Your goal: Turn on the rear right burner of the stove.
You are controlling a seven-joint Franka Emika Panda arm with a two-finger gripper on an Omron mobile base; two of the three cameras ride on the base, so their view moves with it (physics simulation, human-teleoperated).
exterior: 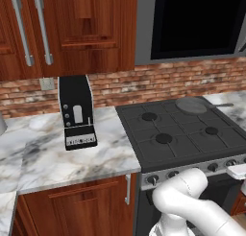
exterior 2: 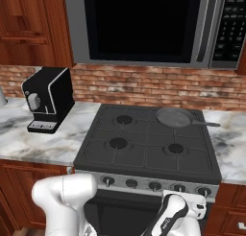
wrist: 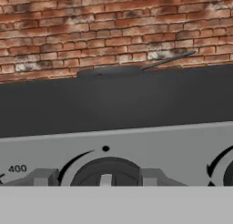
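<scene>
No flame anywhere on the stove (exterior 2: 149, 148) yet, and the rear right burner (exterior 2: 175, 118) sits hidden under the skillet (exterior 2: 174, 117) — so the turn's still to do. The hand (wrist: 95, 178) is level at the front strip, fingers spread either side of a knob (wrist: 105, 173).
</scene>
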